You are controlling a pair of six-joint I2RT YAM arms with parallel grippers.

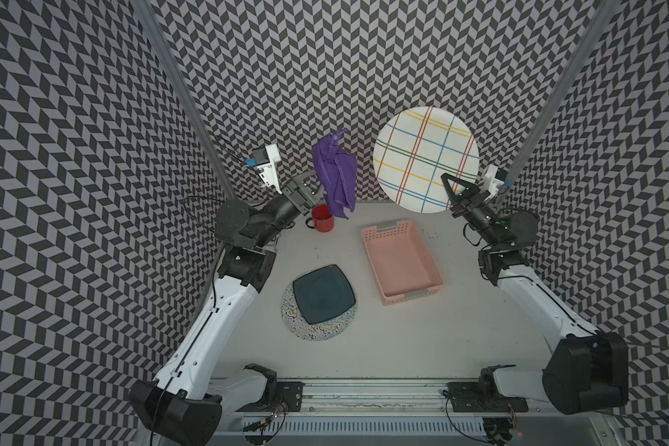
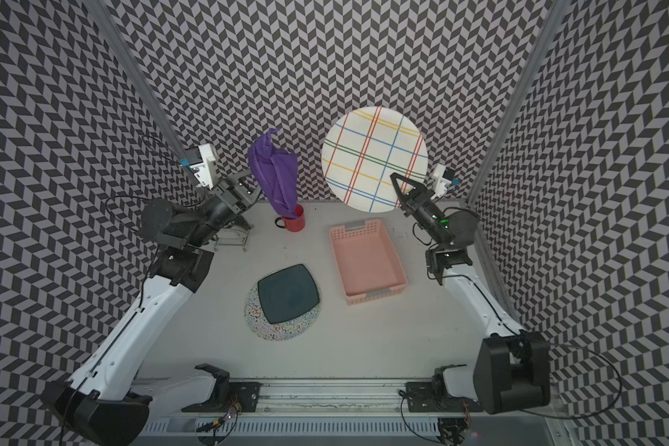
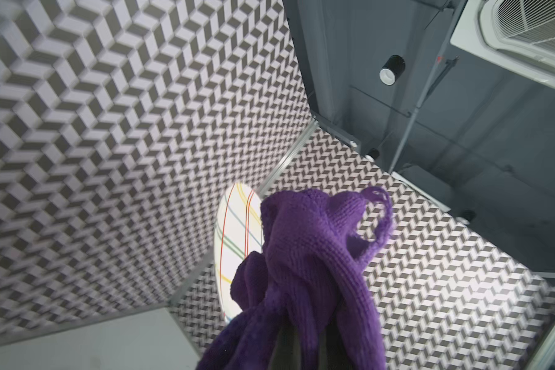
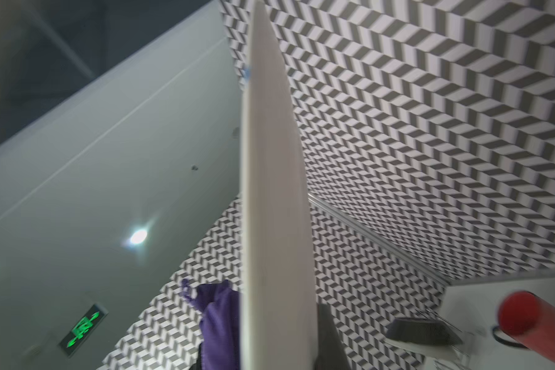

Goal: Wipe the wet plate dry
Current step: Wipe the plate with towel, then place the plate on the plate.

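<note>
Starting nearest: noting a dark square plate (image 1: 323, 293) lying on a speckled round mat (image 1: 313, 334) on the table (image 1: 364, 355), left of centre, and not taking it for the task's plate. Moving farther and right, passing a pink basket (image 1: 402, 262) with nothing in it. Farther left, finding a red mug (image 1: 322, 219) standing near the far edge.

Above the mug, seeing the left gripper (image 1: 316, 183) pinching shut on a bunched purple cloth (image 1: 335, 170), with the tail hanging toward the mug's mouth. At far right, seeing the right gripper (image 1: 449, 186) clamping shut on the lower rim of the striped plate (image 1: 421, 154), holding it aloft and tilted, with the striped face toward the top cameras. Reading a clear gap between cloth and plate in both top views, so judging the wiping as over.

Worrying about a plate pinched by the rim alone: likely pivoting or slipping out while being set down, then dropping toward the basket. Also risking the dangling tail dragging on the mug and tipping it.

Getting only the plate's plain back, edge-on, from the right wrist view, and a sliver of striped face behind the cloth from the left wrist view. Catching a wire rack (image 2: 230, 239) beside the left arm in a top view, absent from the left wrist view.
</note>
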